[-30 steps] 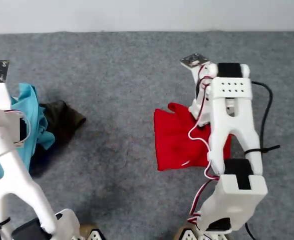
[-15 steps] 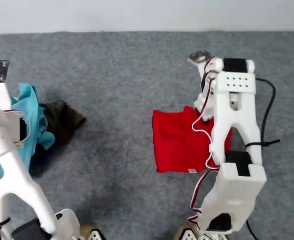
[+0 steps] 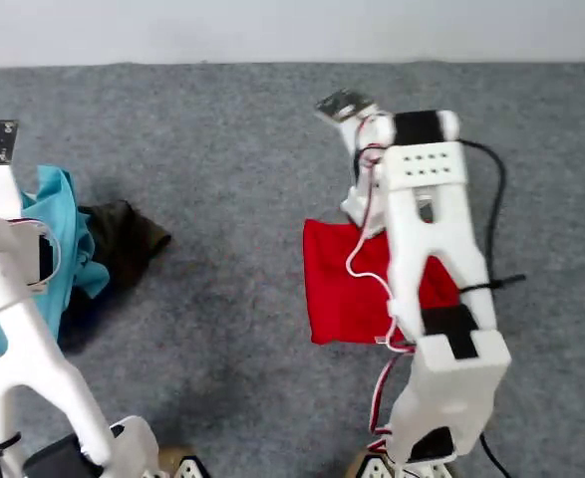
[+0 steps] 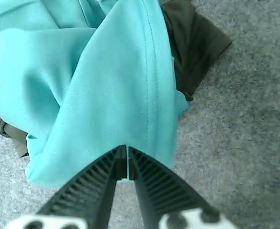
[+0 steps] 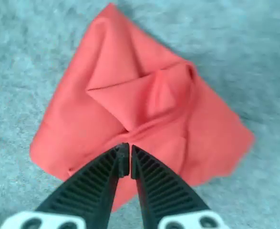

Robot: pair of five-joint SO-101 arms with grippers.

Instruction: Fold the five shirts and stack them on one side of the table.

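At 3 o'clock on the desk (image 3: 232, 149), the red shirt (image 3: 342, 289) lies folded. The right jaws are clenched, empty, above it. Light, limp cloth: take your pinch at a doubled corner. The left jaws are clenched at the teal shirt (image 4: 106, 86), 9 o'clock.

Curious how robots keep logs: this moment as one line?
left gripper: shut, over teal shirt | right gripper: shut, over red shirt | dark shirt: partly under teal
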